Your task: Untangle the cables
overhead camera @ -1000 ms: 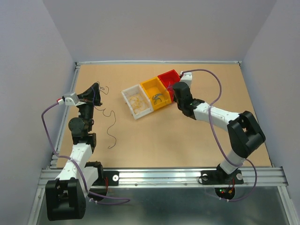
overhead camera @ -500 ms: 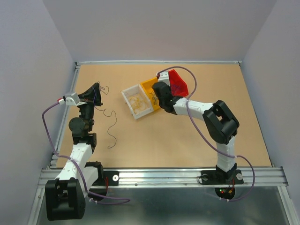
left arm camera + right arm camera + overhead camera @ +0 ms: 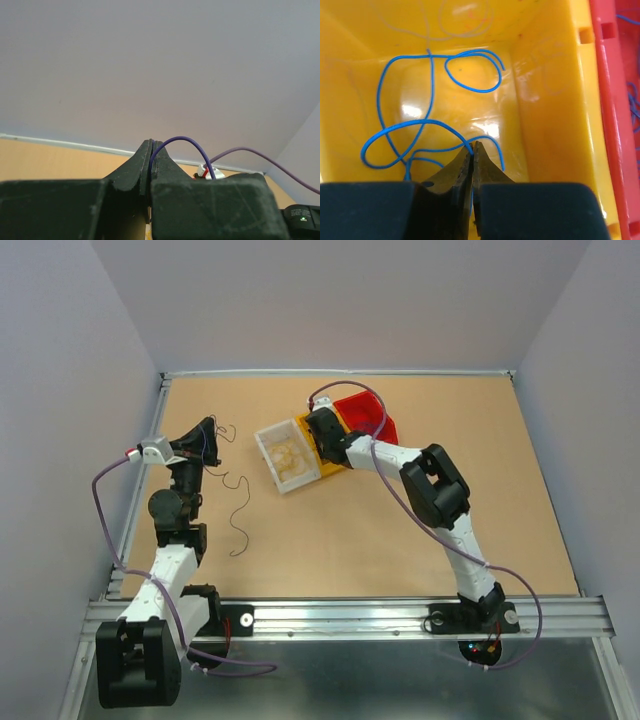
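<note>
Change: right pincer [image 3: 472, 146] had swung leftward, ending over the yellow bin [image 3: 545, 100].
Right pincer: closed; tips touched the blue wire [image 3: 431, 121] inside the bin, grip unclear.
Wire lie: loops spread ahead-left of those tips.
Left pincer [image 3: 151, 142]: well left of the bin, clamping the purple wire [image 3: 185, 140].

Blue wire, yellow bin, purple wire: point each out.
blue wire [image 3: 427, 121], right wrist view, long curve mid-bin
yellow bin [image 3: 545, 100], right wrist view, right inner wall
purple wire [image 3: 181, 137], left wrist view, top of its arch
</note>
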Motion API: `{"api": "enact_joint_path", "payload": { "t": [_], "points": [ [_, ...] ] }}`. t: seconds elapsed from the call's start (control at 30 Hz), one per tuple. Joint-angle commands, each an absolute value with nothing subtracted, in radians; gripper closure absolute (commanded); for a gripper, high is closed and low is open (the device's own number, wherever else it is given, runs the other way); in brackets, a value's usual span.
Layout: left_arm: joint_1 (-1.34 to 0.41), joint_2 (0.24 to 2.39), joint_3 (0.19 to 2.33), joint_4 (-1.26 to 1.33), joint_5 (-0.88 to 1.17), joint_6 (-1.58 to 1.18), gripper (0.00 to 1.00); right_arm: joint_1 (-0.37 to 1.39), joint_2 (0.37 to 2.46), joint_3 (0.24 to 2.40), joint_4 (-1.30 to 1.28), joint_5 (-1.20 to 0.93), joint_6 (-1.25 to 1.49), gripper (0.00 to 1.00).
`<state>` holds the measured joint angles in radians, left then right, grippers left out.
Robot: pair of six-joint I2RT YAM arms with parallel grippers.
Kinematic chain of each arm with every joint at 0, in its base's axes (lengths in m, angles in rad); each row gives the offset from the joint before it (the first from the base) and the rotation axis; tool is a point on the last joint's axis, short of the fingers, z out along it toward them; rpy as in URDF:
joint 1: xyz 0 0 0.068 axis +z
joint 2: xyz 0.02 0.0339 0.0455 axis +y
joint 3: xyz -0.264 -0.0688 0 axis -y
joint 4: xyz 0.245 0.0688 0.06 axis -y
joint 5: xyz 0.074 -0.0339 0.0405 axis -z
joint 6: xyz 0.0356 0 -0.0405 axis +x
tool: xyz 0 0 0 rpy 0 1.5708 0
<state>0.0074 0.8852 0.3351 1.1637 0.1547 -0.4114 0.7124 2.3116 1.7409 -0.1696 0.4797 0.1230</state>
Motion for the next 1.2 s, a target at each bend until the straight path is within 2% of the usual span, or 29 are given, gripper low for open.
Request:
{"api": "enact_joint_path", "payload": {
  "t": [0.0, 0.2, 0.3, 0.4, 0.53, 0.63, 0.77, 0.87, 0.93, 1.17],
  "points": [
    [0.003, 0.888, 0.36, 1.235, 0.164, -0.384, 1.0, 0.703, 2.243, 1.76, -0.27, 0.348, 0.176, 0.89],
    [-0.04, 0.899, 0.362, 1.239, 0.17, -0.354, 1.0, 0.703, 2.097, 1.649, -0.189, 0.299, 0.192, 0.75],
    [-0.055, 0.899, 0.361, 1.239, 0.173, -0.336, 1.0, 0.703, 1.975, 1.557, -0.118, 0.282, 0.187, 0.6],
    [-0.069, 0.899, 0.364, 1.241, 0.184, -0.318, 1.0, 0.704, 1.905, 1.468, -0.051, 0.262, 0.169, 0.51],
    [-0.08, 0.902, 0.364, 1.239, 0.218, -0.296, 1.0, 0.706, 1.801, 1.36, 0.041, 0.218, 0.16, 0.26],
    [-0.092, 0.902, 0.37, 1.243, 0.256, -0.284, 1.0, 0.704, 1.734, 1.289, 0.121, 0.192, 0.158, 0.16],
    [-0.1, 0.908, 0.374, 1.243, 0.32, -0.279, 1.0, 0.704, 1.642, 1.151, 0.248, 0.037, 0.118, 0.13],
    [-0.107, 0.914, 0.382, 1.243, 0.354, -0.278, 1.0, 0.71, 1.592, 1.066, 0.412, -0.2, 0.072, 0.09],
    [-0.107, 0.913, 0.383, 1.243, 0.376, -0.279, 1.0, 0.724, 1.588, 1.051, 0.431, -0.363, 0.022, 0.09],
    [-0.114, 0.899, 0.382, 1.244, 0.434, -0.291, 1.0, 0.856, 1.637, 1.051, 0.453, -0.433, -0.087, 0.11]
  ]
}}
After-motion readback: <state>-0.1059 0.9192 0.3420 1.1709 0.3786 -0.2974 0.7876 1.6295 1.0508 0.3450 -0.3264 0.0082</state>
